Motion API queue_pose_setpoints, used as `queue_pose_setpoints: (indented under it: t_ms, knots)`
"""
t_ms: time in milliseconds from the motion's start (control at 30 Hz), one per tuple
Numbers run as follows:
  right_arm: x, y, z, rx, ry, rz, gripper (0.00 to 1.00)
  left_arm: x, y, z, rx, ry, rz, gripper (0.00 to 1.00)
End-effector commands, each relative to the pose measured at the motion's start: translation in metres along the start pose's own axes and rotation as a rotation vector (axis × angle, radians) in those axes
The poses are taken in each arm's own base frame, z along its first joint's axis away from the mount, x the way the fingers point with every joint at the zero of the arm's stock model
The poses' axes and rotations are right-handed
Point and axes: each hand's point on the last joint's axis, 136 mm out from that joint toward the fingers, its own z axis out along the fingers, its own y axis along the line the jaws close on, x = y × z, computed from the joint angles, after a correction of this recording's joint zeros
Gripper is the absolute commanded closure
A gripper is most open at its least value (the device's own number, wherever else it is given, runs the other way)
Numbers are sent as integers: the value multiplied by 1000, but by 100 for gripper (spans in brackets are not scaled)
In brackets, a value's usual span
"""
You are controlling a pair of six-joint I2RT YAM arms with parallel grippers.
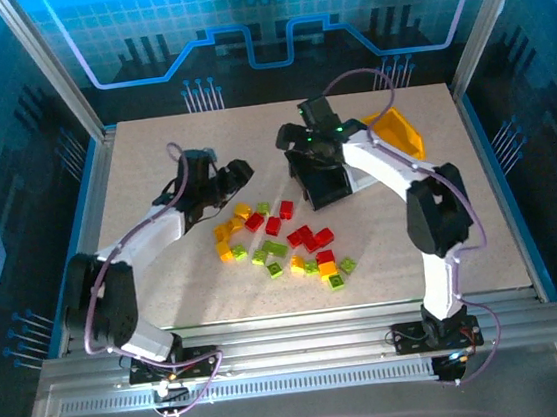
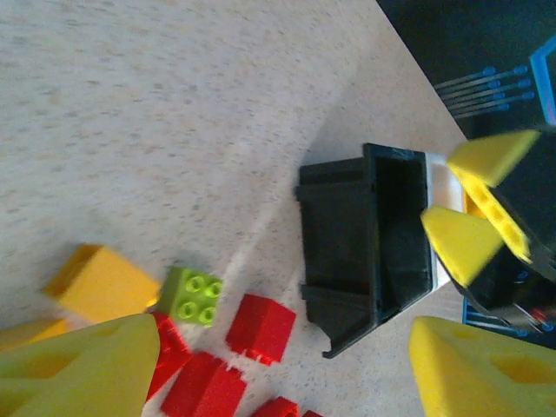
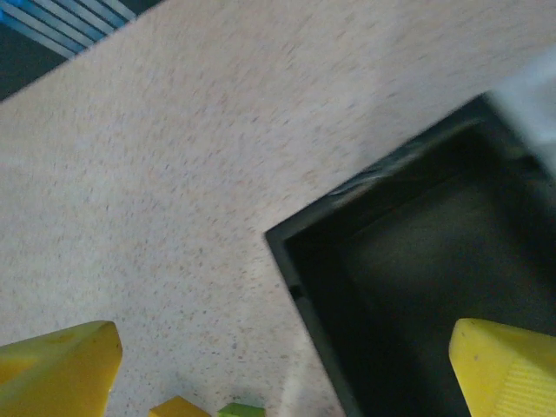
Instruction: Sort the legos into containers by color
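Left gripper (image 1: 237, 171) apart, empty, at far-left end of pile (image 1: 283, 243). Red legos (image 2: 261, 326) just ahead (nearer arm). Right gripper (image 1: 314, 149) wide apart over black bin (image 1: 324, 185).

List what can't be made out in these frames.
White bin: left wrist view, mostly behind the black bin; right wrist view, a blurred corner at the edge.
Black bin's floor: right wrist view, dark and cut off.
Yellow bin inside: top view, too small, partly behind the right arm.
Legos: top view, too small to count.
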Motion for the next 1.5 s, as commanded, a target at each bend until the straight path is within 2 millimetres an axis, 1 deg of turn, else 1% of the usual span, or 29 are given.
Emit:
queue_pose_setpoints:
  t_ms: [0,100,233,333,433,500,600,667,833,967,1100,1333,1433,1467]
  knots:
    - [-10,-58,-32,156,-51,86,2,10,-17,25,-81,33,133,27]
    - [-1,-97,-44,203,-41,137,1,21,-29,54,-153,62,209,29]
    - [11,-135,-58,238,-48,177,1,34,-34,86,-242,83,259,30]
    - [17,-156,-64,254,-50,196,1,46,-38,103,-273,95,279,30]
    - [20,-167,-69,253,-52,209,1,60,-43,117,-280,113,294,31]
    - [20,-171,-73,249,-62,211,1,68,-45,126,-285,124,306,33]
    - [20,-174,-78,246,-76,202,1,74,-41,136,-310,140,309,38]
    - [20,-175,-81,248,-82,196,1,74,-35,138,-338,139,310,42]
    - [21,-178,-87,248,-97,191,1,71,-28,143,-374,122,329,50]
    - [21,-181,-92,249,-115,189,1,64,-24,145,-403,107,337,59]
    - [20,-184,-97,256,-125,184,1,51,-21,144,-415,82,322,70]
    - [21,-193,-102,271,-133,190,1,33,-12,146,-434,65,278,83]
    - [23,-196,-102,276,-128,191,0,18,-10,144,-439,50,268,93]
    - [23,-196,-103,277,-128,190,0,10,-8,143,-443,41,262,97]
